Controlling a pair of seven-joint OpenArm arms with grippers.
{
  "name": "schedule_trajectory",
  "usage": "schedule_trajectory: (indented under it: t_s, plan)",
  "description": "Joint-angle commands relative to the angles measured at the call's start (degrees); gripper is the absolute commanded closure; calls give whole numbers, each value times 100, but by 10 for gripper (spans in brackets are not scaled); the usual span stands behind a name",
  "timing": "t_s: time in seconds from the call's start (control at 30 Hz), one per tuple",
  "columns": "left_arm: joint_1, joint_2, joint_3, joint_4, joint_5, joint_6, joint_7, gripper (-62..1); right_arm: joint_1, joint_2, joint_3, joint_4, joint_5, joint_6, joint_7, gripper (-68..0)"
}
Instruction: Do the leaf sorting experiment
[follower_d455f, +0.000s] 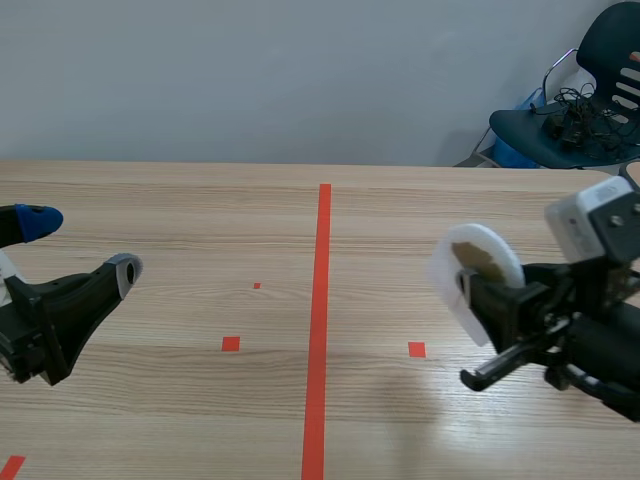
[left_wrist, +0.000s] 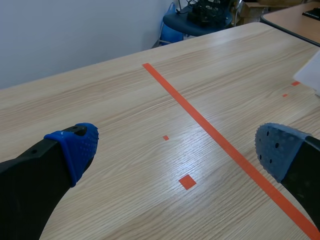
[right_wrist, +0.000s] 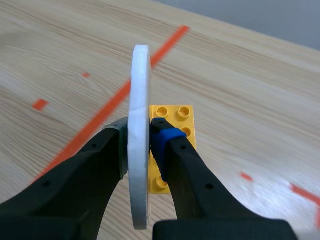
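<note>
Pale wooden desk (follower_d455f: 200, 210), grey wall behind. At 9 o'clock, left hand (follower_d455f: 82, 245) spread wide, empty, likely parked. At 3 o'clock, right hand (follower_d455f: 475, 290) clamped on white disc (right_wrist: 140, 90), kept on edge, probably for carrying; yellow brick (right_wrist: 172, 112) against one face

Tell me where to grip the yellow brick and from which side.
Take the yellow brick across its two short end walls, coming from the side away from the white disc. It is up against the held disc, studs toward the right wrist, so its ends should be free for the fingers. The right gripper is shut on the white disc; the open left gripper is free.
</note>
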Motion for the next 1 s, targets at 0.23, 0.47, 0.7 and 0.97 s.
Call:
schedule_trajectory:
  t_s: [0.23,0.47,0.7,0.97]
  plan:
    - [-46,-33,-7,81,-79,13,-122,-623,98,-195,852,-776,61,-90,44,-52]
    - [-46,-33,-7,81,-79,13,-142,-623,691,-205,857,-1919,57,-175,262,-50]
    - [-46,-33,-7,81,-76,13,-140,-623,879,-208,1010,-2424,55,-345,367,-57]
    - [-46,-33,-7,81,-76,13,-140,-623,879,-199,1010,-2402,55,-356,459,-244]
